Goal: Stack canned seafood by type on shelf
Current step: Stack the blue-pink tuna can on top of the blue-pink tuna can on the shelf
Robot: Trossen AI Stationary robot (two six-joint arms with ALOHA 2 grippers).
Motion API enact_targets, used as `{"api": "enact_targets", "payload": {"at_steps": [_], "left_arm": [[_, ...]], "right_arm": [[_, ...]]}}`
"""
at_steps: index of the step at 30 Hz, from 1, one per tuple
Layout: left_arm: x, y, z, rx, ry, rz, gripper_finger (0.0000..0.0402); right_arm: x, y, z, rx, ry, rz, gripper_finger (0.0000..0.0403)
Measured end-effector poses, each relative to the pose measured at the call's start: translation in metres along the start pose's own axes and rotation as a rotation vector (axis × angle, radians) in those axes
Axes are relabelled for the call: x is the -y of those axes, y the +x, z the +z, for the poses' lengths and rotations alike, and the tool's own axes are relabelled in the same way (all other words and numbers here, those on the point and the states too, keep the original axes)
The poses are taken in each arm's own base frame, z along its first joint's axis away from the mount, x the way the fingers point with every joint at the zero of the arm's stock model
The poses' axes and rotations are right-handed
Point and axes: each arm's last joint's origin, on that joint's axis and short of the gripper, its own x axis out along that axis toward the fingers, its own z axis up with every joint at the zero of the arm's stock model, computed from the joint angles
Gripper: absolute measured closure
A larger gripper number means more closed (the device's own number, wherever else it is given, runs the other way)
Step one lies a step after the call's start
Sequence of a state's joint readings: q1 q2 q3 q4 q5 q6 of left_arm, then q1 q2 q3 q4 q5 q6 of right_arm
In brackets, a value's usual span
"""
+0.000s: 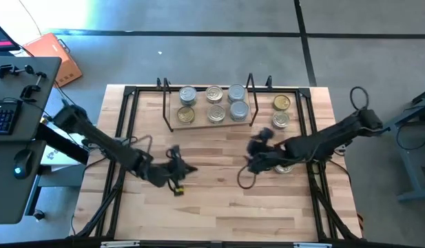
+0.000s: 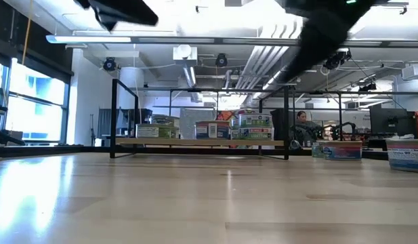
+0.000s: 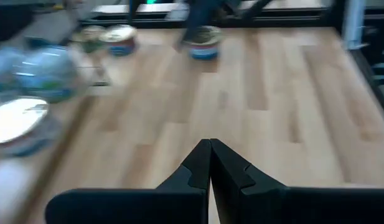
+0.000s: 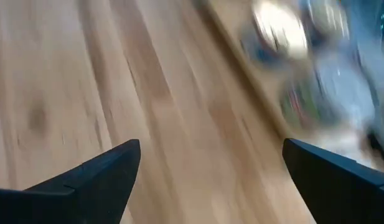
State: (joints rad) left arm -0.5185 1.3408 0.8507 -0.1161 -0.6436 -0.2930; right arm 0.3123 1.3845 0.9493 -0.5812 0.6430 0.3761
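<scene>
Two robot arms over a wooden worktop (image 1: 219, 200), with a shelf (image 1: 172, 110) of tins along the far edge.

The shelf holds tins in two rows, some stacked two high, silver and gold tops mixed. Three loose tins lie toward the far right corner: a gold-topped tin behind a silver-topped one, beside the shelf's right end, and a third tin (image 1: 284, 167) partly hidden under the right arm. The right gripper (image 1: 255, 157), jaws spread wide and empty, hovers just left of that tin, so the right arm is clearly nearer. The left gripper (image 1: 176, 169), fingers pressed together on nothing, hangs over the left middle, well apart from every tin.
</scene>
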Motion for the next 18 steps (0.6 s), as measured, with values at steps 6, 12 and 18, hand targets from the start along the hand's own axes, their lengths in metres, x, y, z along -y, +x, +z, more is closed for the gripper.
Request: {"api": "enact_targets", "payload": {"at_steps": [6, 12, 18], "left_arm": [[0.025, 0.047, -0.039, 0.071, -0.035, -0.111, 0.0401], [0.033, 0.081, -0.058, 0.117, -0.033, -0.118, 0.0401], [0.031, 0.087, -0.065, 0.087, -0.026, -0.107, 0.0401]], "right_arm": [[0.032, -0.018, -0.032, -0.327, 0.147, -0.120, 0.0020], [0.072, -0.005, -0.040, -0.535, 0.228, -0.285, 0.0071], [0.109, 0.023, -0.059, -0.650, 0.284, -0.352, 0.0176]]}}
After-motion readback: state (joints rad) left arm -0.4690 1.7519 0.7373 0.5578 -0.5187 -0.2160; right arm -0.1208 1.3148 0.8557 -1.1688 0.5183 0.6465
